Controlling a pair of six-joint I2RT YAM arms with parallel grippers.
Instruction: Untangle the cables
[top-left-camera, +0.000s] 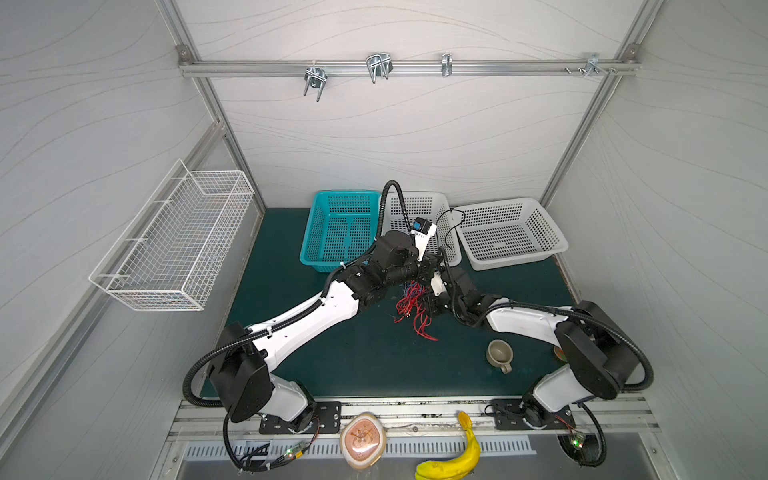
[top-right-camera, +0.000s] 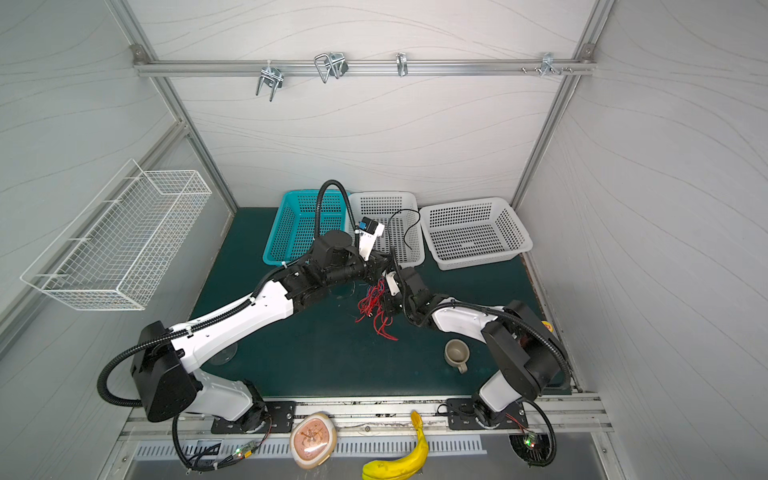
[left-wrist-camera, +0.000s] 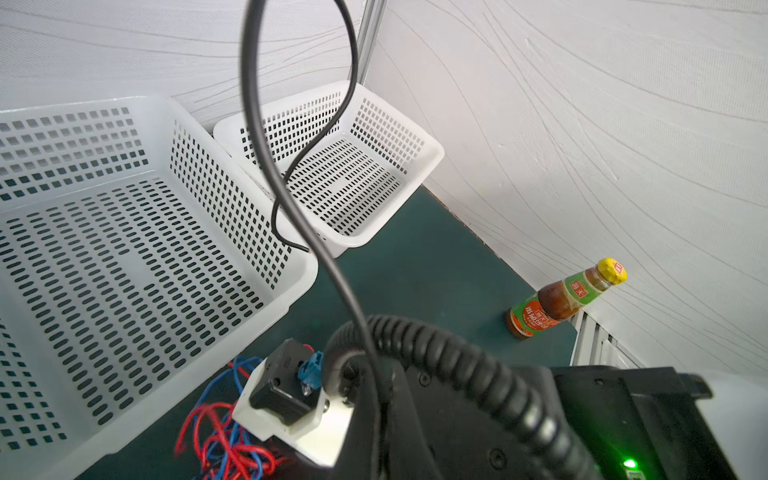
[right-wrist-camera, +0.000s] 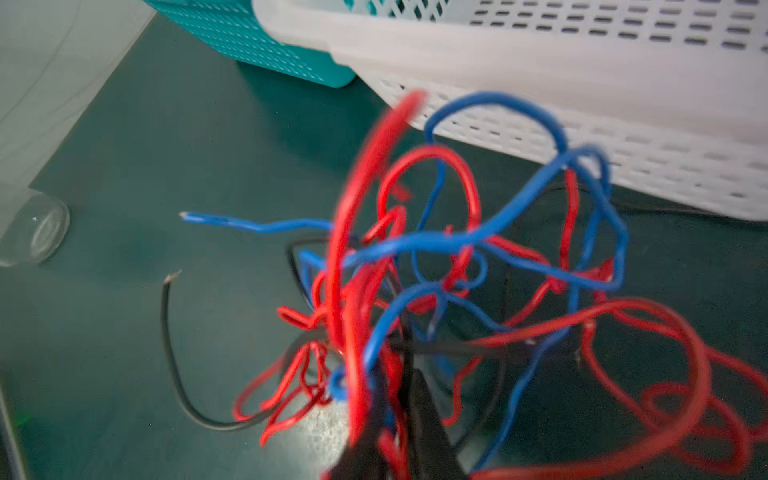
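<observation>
Cables (right-wrist-camera: 415, 270) near edge of white basket (right-wrist-camera: 540, 70)

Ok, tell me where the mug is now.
In both top views the mug sits on the mat, right of centre, in front of the cables, beside the right arm.
</observation>
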